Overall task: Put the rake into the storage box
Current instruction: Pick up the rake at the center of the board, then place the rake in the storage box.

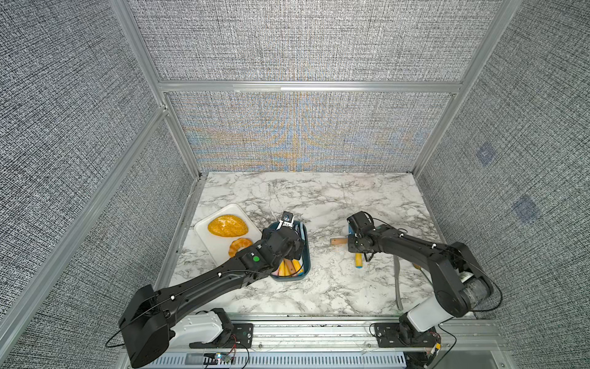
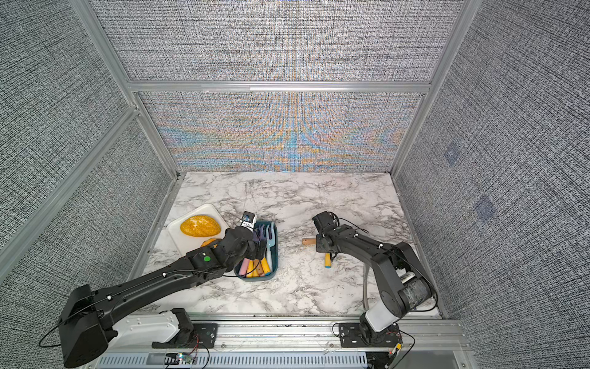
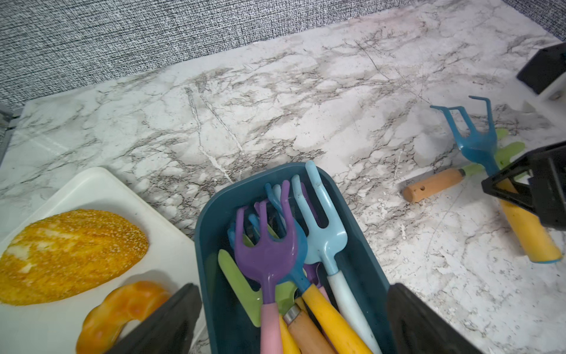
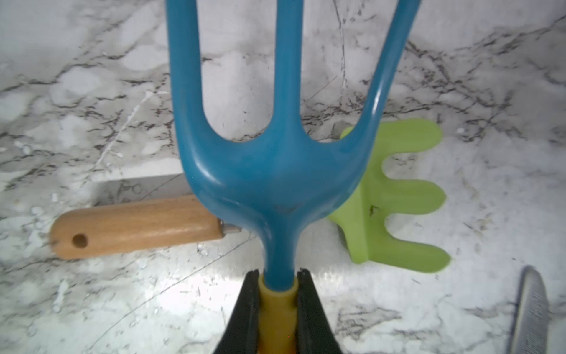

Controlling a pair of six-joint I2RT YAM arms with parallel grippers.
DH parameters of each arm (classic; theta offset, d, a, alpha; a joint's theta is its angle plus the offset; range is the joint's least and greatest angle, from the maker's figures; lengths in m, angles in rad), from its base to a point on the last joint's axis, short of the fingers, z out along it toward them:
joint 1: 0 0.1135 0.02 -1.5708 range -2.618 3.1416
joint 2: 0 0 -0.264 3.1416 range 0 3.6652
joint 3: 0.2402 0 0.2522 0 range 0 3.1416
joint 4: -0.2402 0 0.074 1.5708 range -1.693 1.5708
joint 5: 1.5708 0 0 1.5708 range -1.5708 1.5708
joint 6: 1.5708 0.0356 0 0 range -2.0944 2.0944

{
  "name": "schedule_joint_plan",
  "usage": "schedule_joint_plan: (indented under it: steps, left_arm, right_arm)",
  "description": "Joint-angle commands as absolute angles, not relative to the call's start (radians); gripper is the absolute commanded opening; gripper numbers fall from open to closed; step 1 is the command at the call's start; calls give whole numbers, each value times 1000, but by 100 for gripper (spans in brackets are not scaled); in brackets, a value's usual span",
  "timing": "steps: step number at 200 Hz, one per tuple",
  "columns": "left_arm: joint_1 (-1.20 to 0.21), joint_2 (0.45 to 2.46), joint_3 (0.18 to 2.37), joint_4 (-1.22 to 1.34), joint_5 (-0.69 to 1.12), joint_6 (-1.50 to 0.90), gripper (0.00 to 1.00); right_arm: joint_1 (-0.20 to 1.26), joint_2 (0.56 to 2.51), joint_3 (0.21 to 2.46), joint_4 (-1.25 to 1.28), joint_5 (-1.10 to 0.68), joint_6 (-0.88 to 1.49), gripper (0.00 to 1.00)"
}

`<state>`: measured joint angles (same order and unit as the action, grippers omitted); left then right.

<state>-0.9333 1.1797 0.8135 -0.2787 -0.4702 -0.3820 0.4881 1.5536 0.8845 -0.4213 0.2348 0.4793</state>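
Observation:
The rake (image 4: 275, 171) has a blue three-tined head and a yellow handle (image 1: 359, 260). My right gripper (image 4: 277, 275) is shut on the top of that handle, right of the table's middle. The rake crosses over a green rake (image 4: 395, 196) with a wooden handle (image 1: 339, 241) that lies flat on the table. The storage box (image 1: 308, 258) (image 2: 276, 252) is a dark teal tub left of centre, holding several coloured toy rakes and tools. My left gripper (image 3: 292, 288) hangs open just above the box (image 3: 205, 245), with nothing between its fingers.
A white tray (image 1: 204, 230) with a seeded bread loaf (image 1: 227, 226) and a croissant (image 1: 239, 246) lies against the box's left side. A long grey metal tool (image 1: 397, 287) lies near the right arm's base. Grey walls close in three sides.

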Motion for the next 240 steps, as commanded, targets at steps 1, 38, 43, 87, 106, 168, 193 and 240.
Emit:
schedule_joint_plan:
  steps: [1,38,43,87,106,168,193,240]
  left_arm:
    - [-930,1143,795,-250,-526,-398,99]
    - [-925,1081,760,-242,-576,-405,99]
    - [-924,1074,756,-242,-582,-406,99]
    - [-898,1004,714,-229,-601,-426,99]
    - [-883,984,705,-229,-593,-435,99]
    - [-856,929,676,-227,-588,-460,99]
    - [-852,900,661,-221,-596,-465,99]
    - [-847,879,652,-218,-595,-466,99]
  right_arm:
    - [521,1494,901,-443,251,500,0]
    - [587,1373,931,-432,153,515,0]
    - [597,1358,935,-426,126,520,0]
    - [712,1312,953,-312,-99,600,0]
    - [784,1341,988,-298,-114,632,0]
    - [911,1524,1117,-296,-62,707,0]
    - [933,1592,1164,-307,-33,723,0]
    - [937,1695,1223,-310,-13,728,0]
